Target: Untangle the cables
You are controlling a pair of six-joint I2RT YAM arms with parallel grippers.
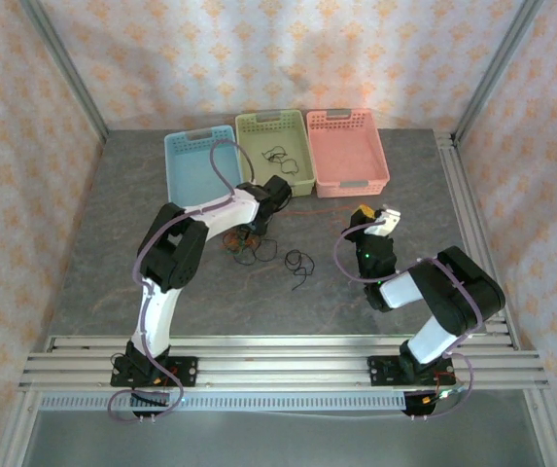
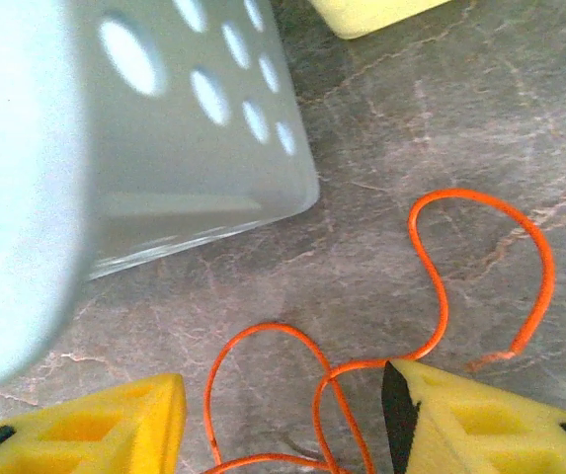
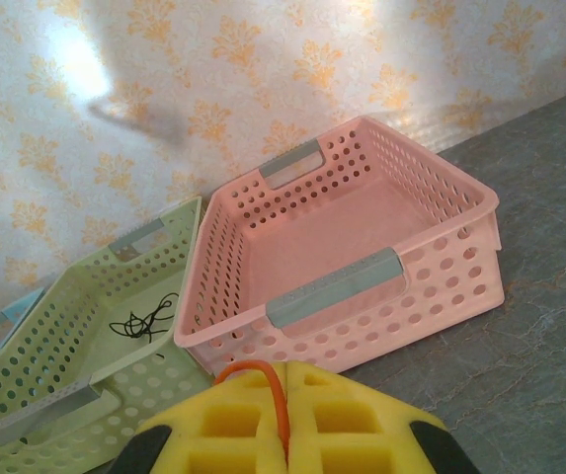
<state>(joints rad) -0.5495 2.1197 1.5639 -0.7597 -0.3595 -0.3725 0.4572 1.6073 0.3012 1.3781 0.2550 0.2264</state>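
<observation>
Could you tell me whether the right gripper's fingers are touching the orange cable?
Touching. The right wrist view shows the orange cable running down into the seam between the right gripper's shut fingers, pinched there.

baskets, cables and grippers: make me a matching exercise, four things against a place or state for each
1 green basket
2 blue basket
3 right gripper
4 left gripper

a open, astride orange loops
b shut on orange cable
c holds a black cable
d leftmost of the row

Pairs: 1-c, 2-d, 3-b, 4-a
</observation>
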